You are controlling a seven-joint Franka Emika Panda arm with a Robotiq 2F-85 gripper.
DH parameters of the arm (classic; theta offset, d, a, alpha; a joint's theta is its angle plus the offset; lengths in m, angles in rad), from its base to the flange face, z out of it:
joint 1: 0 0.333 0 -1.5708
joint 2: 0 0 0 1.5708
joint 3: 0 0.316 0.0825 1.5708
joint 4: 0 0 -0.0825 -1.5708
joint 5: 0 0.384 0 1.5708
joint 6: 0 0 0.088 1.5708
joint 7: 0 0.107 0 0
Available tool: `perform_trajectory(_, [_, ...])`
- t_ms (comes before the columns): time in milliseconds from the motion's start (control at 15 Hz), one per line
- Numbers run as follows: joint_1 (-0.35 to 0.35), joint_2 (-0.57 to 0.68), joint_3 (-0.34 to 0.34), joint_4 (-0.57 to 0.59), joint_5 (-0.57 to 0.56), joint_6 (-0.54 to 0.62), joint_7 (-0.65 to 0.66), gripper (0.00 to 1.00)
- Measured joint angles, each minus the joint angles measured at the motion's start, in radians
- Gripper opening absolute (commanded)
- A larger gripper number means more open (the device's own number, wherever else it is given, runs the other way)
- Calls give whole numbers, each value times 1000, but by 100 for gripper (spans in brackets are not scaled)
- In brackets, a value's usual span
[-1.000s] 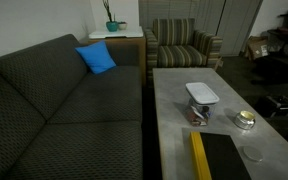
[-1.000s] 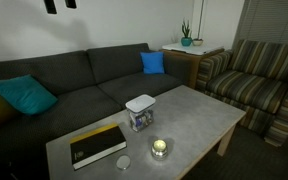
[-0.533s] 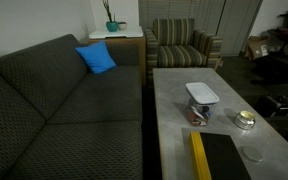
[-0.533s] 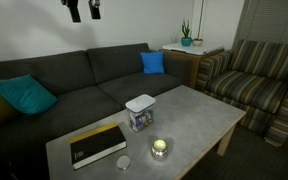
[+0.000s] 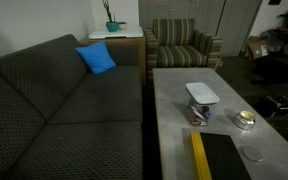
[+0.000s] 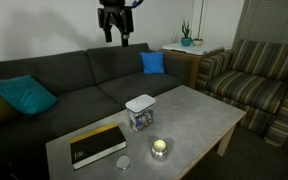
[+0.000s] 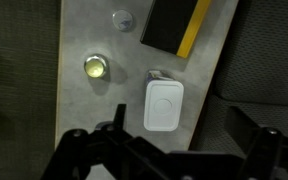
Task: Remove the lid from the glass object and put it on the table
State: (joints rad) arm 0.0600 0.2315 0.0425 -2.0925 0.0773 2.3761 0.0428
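Note:
The white rounded-rectangular lid point(image 5: 201, 94) sits on the clear glass container point(image 5: 199, 110) in the middle of the pale grey table point(image 5: 174, 100). Both also show in an exterior view, the lid point(image 6: 139, 102) on the container point(image 6: 139, 120). My gripper point(image 6: 116, 38) hangs high above the table, well apart from the lid, with its fingers spread and empty. In the wrist view the lid point(image 7: 163, 105) lies far below, just above my gripper point(image 7: 176, 135), whose dark jaws stand wide apart at the bottom edge.
A black book with a yellow spine point(image 6: 96, 145) lies at the table's near end. A small round yellowish jar point(image 6: 160, 149) and a small round disc point(image 6: 124, 163) lie near it. A dark sofa point(image 6: 74, 85) runs along the table; a striped armchair point(image 6: 254, 80) stands at its far end.
My gripper has moved rightward and a little lower in the exterior view, closer to a spot above the container. The lid and container have not moved.

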Motion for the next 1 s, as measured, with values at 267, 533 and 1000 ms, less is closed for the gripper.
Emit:
perform_trajectory(267, [0, 91, 4, 62, 37, 33, -14, 100])
perform_trajectory(533, [0, 89, 4, 68, 38, 33, -14, 100])
perform_trajectory(1000, [2, 120, 4, 78, -19, 59, -14, 100])
